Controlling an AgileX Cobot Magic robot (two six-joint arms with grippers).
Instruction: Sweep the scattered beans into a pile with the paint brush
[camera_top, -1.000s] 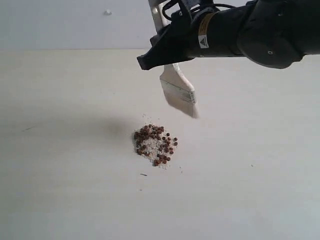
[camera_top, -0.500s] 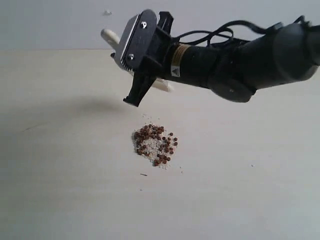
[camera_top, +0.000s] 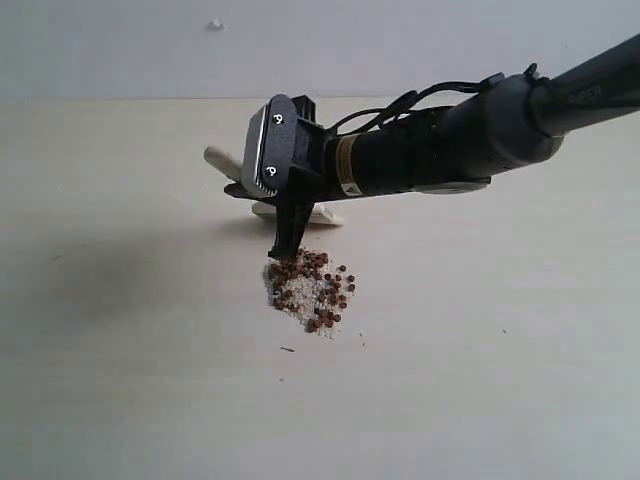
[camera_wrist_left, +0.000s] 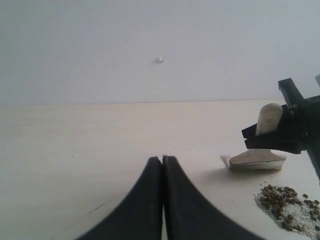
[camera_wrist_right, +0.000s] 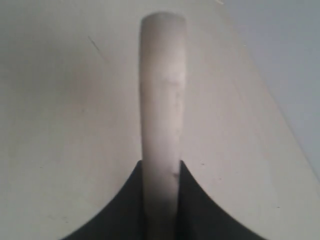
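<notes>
The beans (camera_top: 308, 288) lie in one small heap of reddish-brown grains and whitish crumbs on the pale table; the left wrist view also shows the beans (camera_wrist_left: 287, 202). My right gripper (camera_top: 255, 212) comes in from the right, low over the table, shut on the pale handle of the paint brush (camera_top: 300, 212). The brush head rests on the table just behind the heap, and one finger hangs over the heap's far edge. From the right wrist, the paint brush (camera_wrist_right: 162, 100) handle runs out between the right gripper (camera_wrist_right: 161, 167) jaws. My left gripper (camera_wrist_left: 163, 159) is shut and empty, well aside from the paint brush (camera_wrist_left: 257, 160).
A white speck (camera_top: 214, 24) sits on the grey back wall. A small dark fleck (camera_top: 287, 349) lies on the table in front of the heap. The right arm (camera_top: 450, 150) stretches across the right half above the table.
The right arm has swung down and leftward, tilting the brush. The brush went from hanging bristles-down above the heap to low on the table behind it. The heap is unchanged.
</notes>
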